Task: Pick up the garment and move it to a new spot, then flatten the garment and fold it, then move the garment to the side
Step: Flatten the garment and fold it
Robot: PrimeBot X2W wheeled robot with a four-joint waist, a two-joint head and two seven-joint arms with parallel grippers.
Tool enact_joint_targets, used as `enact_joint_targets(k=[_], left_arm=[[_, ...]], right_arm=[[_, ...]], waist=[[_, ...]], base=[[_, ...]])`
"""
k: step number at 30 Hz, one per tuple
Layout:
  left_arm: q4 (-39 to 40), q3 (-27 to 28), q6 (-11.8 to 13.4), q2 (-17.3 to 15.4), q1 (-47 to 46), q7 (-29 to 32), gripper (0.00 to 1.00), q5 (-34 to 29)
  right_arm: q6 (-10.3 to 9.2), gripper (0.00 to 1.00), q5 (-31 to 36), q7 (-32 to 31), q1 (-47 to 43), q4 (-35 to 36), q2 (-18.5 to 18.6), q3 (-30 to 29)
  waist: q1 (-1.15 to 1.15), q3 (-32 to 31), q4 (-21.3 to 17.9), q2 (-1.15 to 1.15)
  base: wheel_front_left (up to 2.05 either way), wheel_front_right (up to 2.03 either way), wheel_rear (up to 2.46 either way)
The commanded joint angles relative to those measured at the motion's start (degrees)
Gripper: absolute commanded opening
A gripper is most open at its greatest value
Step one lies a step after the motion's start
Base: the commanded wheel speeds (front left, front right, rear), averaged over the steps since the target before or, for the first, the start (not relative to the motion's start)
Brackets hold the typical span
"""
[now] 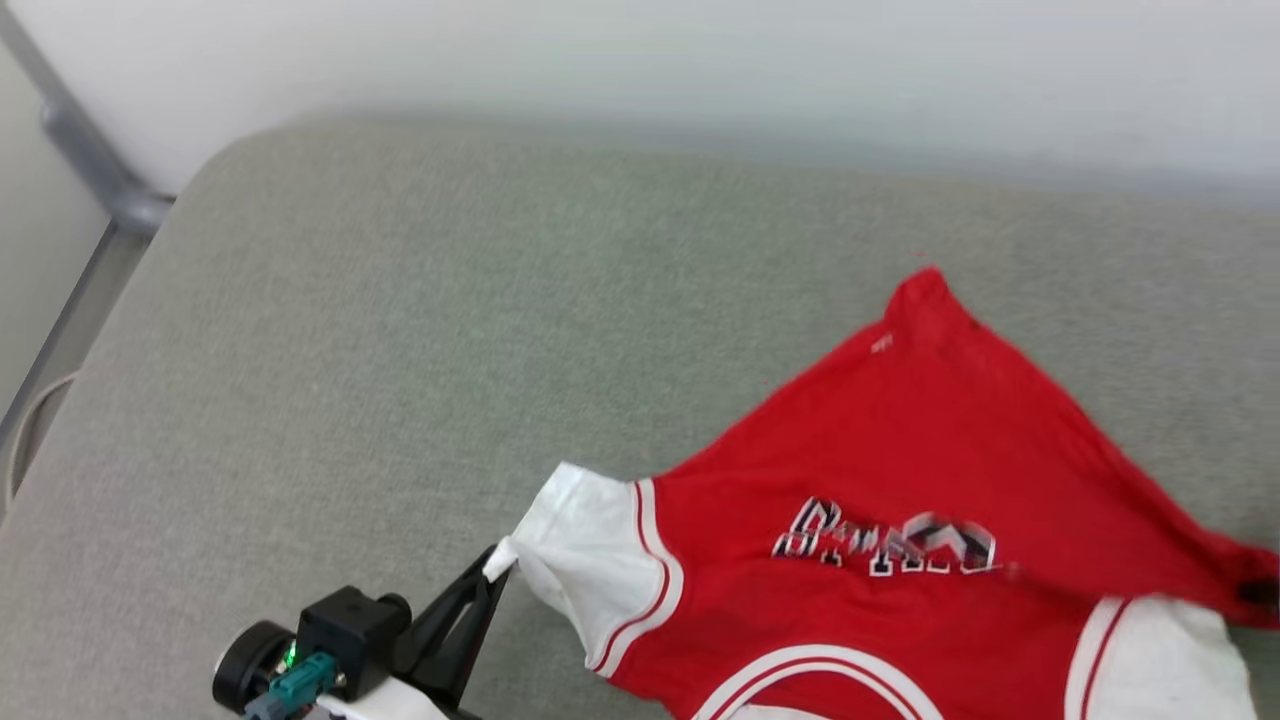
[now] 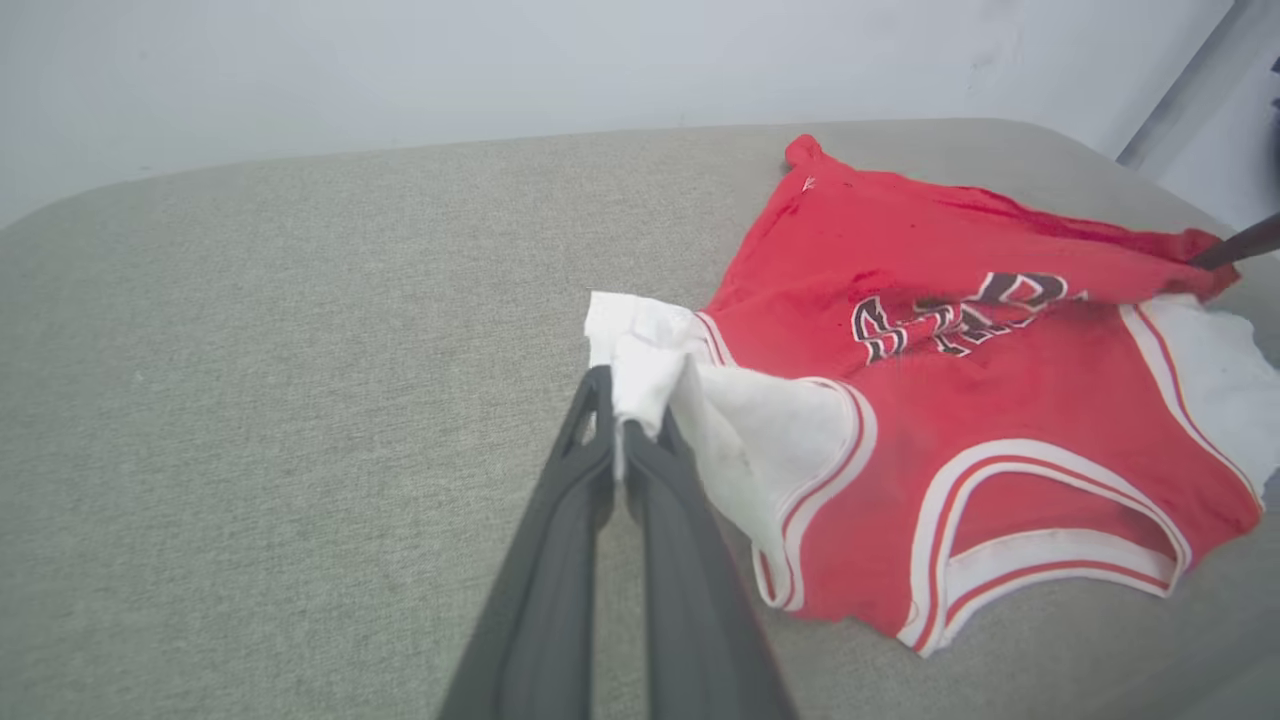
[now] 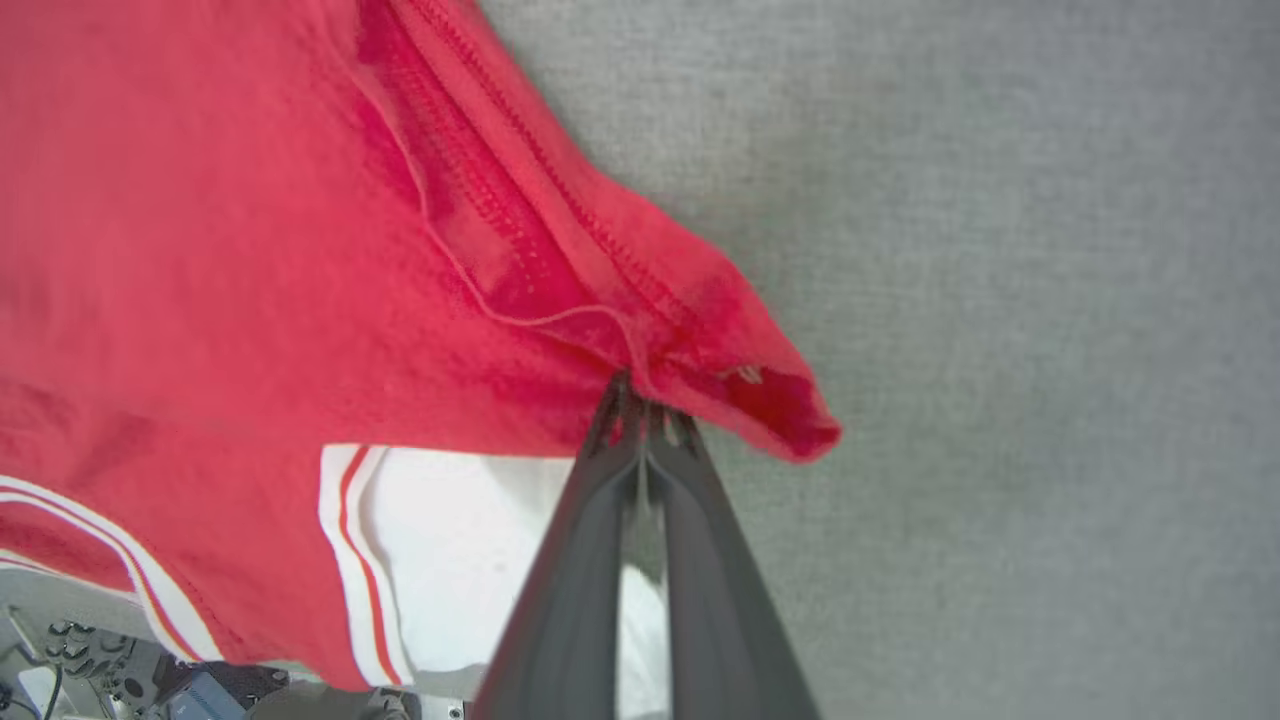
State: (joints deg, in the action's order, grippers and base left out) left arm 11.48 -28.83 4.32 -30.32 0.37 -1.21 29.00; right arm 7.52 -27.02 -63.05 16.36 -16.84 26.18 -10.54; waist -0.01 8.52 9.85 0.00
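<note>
Flattening step, apparently: red jersey-style T-shirt [image 1: 900, 450] with white sleeves; dark-fingered left gripper [image 2: 620, 425] clamped on left sleeve, right gripper [image 3: 642, 400] clamped on right hem corner; next, likely right gripper release and regrip.

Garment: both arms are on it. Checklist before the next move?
1. Left gripper shut on the white sleeve: ok, the sleeve edge is pinched at the fingertips.
2. Right gripper shut on the red hem corner: ok.
3. Garment lying flat: not ok, the print is creased and the fabric is bunched between the two grips.
4. Room on the grey cushion: ok, there is a wide bare stretch on the robot's left.
5. Whether each grip holds one layer or both: cannot tell.
</note>
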Motion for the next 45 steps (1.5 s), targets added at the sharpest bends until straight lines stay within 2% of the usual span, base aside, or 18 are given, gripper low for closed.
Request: enact_joint_targets(k=[1,12,19,20,21,25,32,39,45], left_arm=[[-0.1,0.2,0.4,0.4,0.9,-0.5,0.0,0.5],[-2.0,1.1,2.8,2.8,2.8,-3.1,0.0,2.2],[-3.4,1.7,2.7,4.7,2.5,-4.6,0.0,3.9],[-3.5,1.7,2.7,4.7,2.3,-4.7,0.0,3.9],[-3.5,1.7,2.7,4.7,2.0,-4.8,0.0,3.9],[-3.2,1.5,2.8,4.3,1.4,-4.9,0.0,3.2],[-2.0,0.7,2.9,4.6,0.0,-5.1,0.0,2.1],[-0.5,-0.2,2.3,4.8,-2.1,-4.9,0.0,1.0],[-0.2,-1.4,1.5,5.8,-4.7,-4.9,0.0,0.3]], right_arm=[[-0.07,0.0,-1.0,0.1,-2.4,0.8,-0.2,-0.8],[-0.06,0.0,-4.3,1.6,-14.6,5.5,-5.3,-5.6],[-0.06,0.0,-4.6,4.9,-17.8,4.1,-6.3,-4.8],[-0.06,0.2,-4.7,5.2,-17.7,3.7,-6.1,-4.7],[-0.06,1.0,-4.7,5.5,-17.2,3.6,-5.9,-4.7],[-0.06,1.0,-6.3,5.8,-14.7,5.0,-4.3,-3.2],[-0.06,1.0,-8.8,3.3,-9.8,12.2,-1.4,-0.6],[-0.06,1.0,-6.5,-1.2,-2.3,19.1,-3.7,1.6],[-0.06,1.0,-2.3,-3.5,4.5,16.3,-3.8,3.6]], waist=[[0.01,-3.4,-2.8,0.0],[0.01,-6.1,-5.8,0.0],[0.01,-6.3,-6.3,0.0],[0.01,-6.2,-6.3,0.0],[0.01,-6.2,-6.2,0.0],[0.01,-5.6,-5.9,0.0],[0.01,-3.4,-3.5,0.0],[0.01,0.9,0.3,0.0],[0.01,5.2,4.5,0.0]], base=[[0.0,0.0,0.0],[0.0,0.0,0.0],[0.0,0.0,0.0],[0.0,0.0,0.0],[0.0,0.0,0.0],[0.0,0.0,0.0],[0.0,0.0,0.0],[0.0,0.0,0.0],[0.0,0.0,0.0]])
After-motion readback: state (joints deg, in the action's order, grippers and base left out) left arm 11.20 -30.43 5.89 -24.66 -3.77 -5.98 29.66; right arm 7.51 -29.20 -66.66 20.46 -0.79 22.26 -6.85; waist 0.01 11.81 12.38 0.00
